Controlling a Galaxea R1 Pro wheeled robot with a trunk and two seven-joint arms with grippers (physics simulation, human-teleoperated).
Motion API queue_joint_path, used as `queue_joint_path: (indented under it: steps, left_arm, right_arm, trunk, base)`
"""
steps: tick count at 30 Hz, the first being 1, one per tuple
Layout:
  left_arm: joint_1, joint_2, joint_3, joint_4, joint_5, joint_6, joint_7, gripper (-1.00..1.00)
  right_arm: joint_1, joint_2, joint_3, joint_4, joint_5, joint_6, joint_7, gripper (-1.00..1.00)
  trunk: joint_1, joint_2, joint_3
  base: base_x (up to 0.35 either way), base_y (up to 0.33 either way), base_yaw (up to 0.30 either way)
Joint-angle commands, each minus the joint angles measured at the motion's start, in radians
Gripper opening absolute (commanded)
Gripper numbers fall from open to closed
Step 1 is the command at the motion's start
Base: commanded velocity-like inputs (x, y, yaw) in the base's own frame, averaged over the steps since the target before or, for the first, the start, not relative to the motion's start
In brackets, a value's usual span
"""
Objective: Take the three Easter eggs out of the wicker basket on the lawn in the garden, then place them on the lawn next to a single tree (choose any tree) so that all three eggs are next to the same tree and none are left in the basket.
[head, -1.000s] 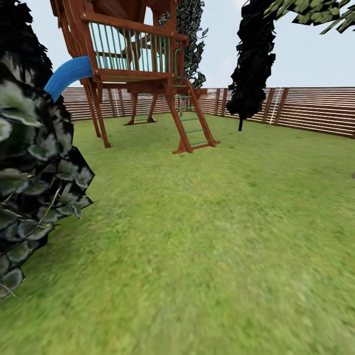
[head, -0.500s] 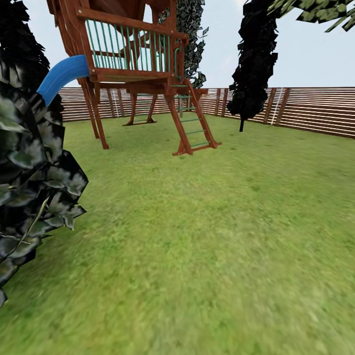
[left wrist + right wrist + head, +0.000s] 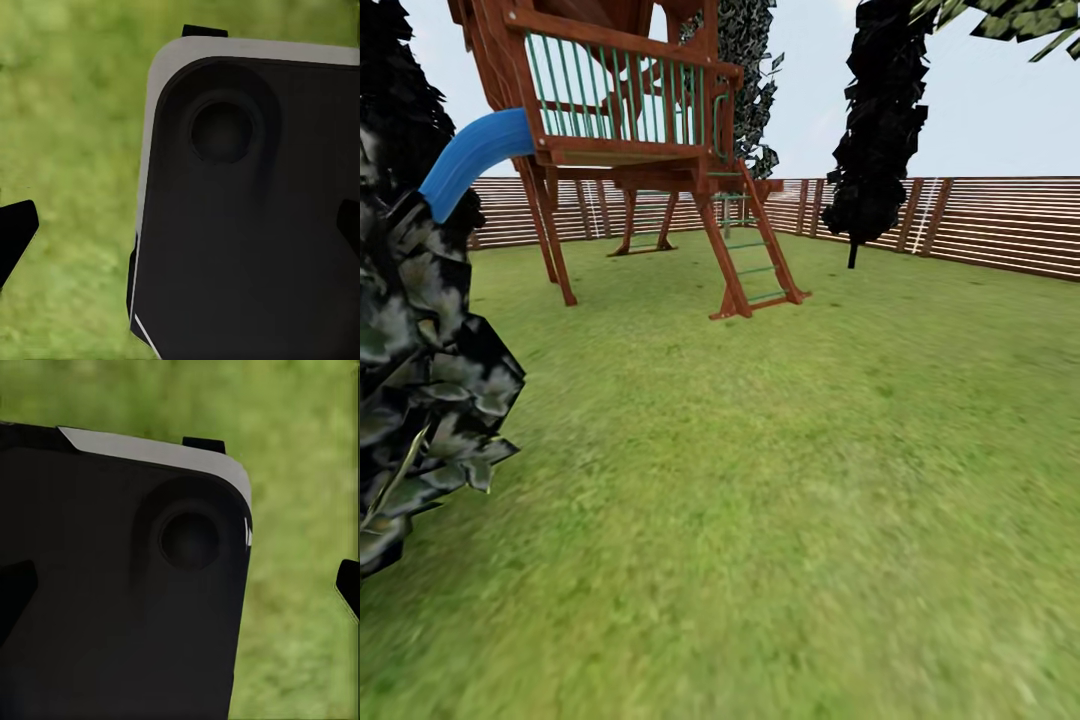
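Green mottled lawn (image 3: 780, 480) before the red-brown wooden playset (image 3: 630, 150); you are likely searching for the basket. Both grippers' fingertips spread wide, holding nothing; steer on.

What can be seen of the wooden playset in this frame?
The playset is a red-brown wooden tower standing upright on the lawn, in front of the slatted fence. Its raised deck has a railing of thin green bars. A slanted ladder with green rungs runs from the deck down to the grass, and a blue slide curves off the deck's left side, its lower end hidden behind dark foliage. Angled legs brace it; its top is cut off by the picture's edge.
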Motion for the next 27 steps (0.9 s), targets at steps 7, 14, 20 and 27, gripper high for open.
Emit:
queue_joint_path:
  steps: [7,14,20,27]
  left_arm:
    - [-0.001,0.0,0.005,0.001,0.001,-0.003,0.0,1.0]
    - [-0.001,0.0,0.005,0.001,0.001,-0.003,0.0,1.0]
    - [-0.001,0.0,0.005,0.001,0.001,-0.003,0.0,1.0]
    - [-0.001,0.0,0.005,0.001,0.001,-0.003,0.0,1.0]
  right_arm:
    - [0.0,-0.002,-0.001,-0.001,0.011,-0.008,-0.001,1.0]
    - [0.0,-0.002,-0.001,-0.001,0.01,-0.008,-0.001,1.0]
    - [0.0,-0.002,-0.003,-0.002,0.01,-0.009,-0.001,1.0]
    - [0.0,-0.002,-0.003,-0.003,0.01,-0.009,-0.001,1.0]
  trunk:
    - [0.001,0.0,-0.001]
    - [0.001,0.0,-0.001]
    - [0.001,0.0,-0.001]
    - [0.001,0.0,-0.001]
  base:
    - [0.324,0.0,0.0]
    - [0.324,0.0,0.0]
    - [0.324,0.0,0.0]
    - [0.324,0.0,0.0]
